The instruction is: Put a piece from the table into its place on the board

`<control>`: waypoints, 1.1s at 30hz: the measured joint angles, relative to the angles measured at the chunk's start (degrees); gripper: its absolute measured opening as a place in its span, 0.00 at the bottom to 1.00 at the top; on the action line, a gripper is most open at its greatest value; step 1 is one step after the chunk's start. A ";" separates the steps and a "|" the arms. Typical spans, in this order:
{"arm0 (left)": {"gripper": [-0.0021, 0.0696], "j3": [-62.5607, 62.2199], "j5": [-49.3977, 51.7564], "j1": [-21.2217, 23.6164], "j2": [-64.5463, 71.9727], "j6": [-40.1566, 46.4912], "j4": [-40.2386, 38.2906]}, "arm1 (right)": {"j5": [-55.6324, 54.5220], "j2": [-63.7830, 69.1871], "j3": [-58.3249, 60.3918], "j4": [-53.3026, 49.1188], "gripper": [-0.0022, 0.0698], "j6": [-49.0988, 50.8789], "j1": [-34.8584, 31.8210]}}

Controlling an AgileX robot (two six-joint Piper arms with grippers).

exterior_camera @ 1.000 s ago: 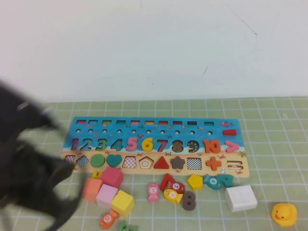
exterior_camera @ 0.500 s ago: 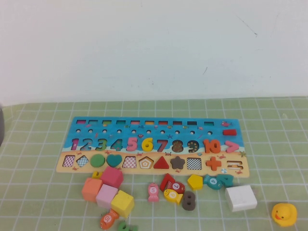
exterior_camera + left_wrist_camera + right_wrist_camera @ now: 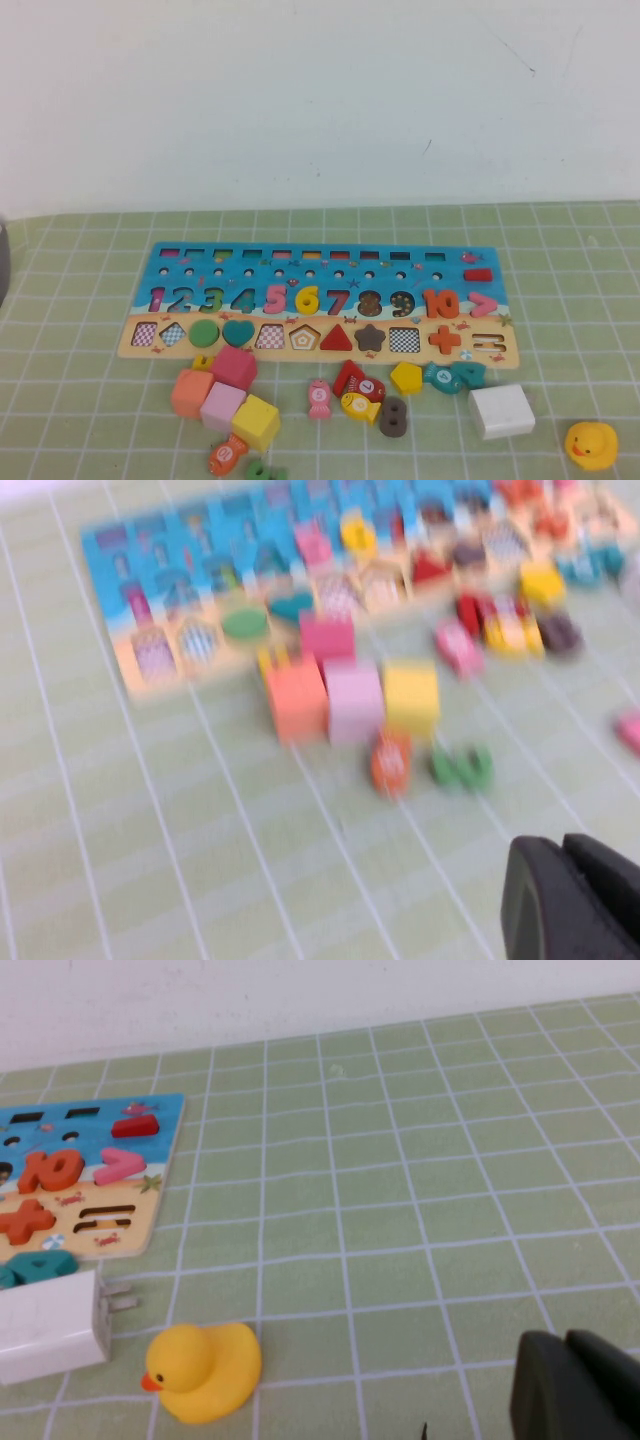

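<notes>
The blue board (image 3: 320, 300) lies flat on the green checked cloth, with a row of coloured numerals and a tan strip of shape cut-outs. The yellow "6" (image 3: 306, 299) sits in its slot between the pink 5 and the red 7; it shows as a yellow blur in the left wrist view (image 3: 357, 532). My left gripper (image 3: 562, 845) is shut and empty, over bare cloth in front of the loose blocks and well away from the board (image 3: 250, 570). My right gripper (image 3: 565, 1338) is shut and empty, over cloth to the right of the board's end (image 3: 90, 1180). Neither gripper shows in the high view.
Loose pieces lie in front of the board: orange, pink and yellow cubes (image 3: 255, 421), fish pieces (image 3: 358, 405), a dark brown "8" (image 3: 392, 417) and a yellow pentagon (image 3: 405, 377). A white charger (image 3: 501, 411) and a rubber duck (image 3: 590, 444) sit at the front right. A dark sliver (image 3: 3, 265) shows at the left edge.
A second ago my left arm was a dark blur over the front left of the table. It has pulled away to the left and out of the high view. The pieces have not moved.
</notes>
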 joint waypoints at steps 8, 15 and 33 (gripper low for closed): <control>0.03 21.96 -39.38 7.76 -6.97 -0.79 3.41 | 0.00 0.00 0.00 0.00 0.03 0.00 0.00; 0.03 31.36 -46.56 22.06 -15.36 -0.88 0.60 | 0.00 0.00 0.00 0.00 0.03 0.00 0.00; 0.03 33.24 -34.42 23.47 -15.77 -0.88 -1.17 | 0.00 0.00 0.00 0.00 0.03 0.00 0.00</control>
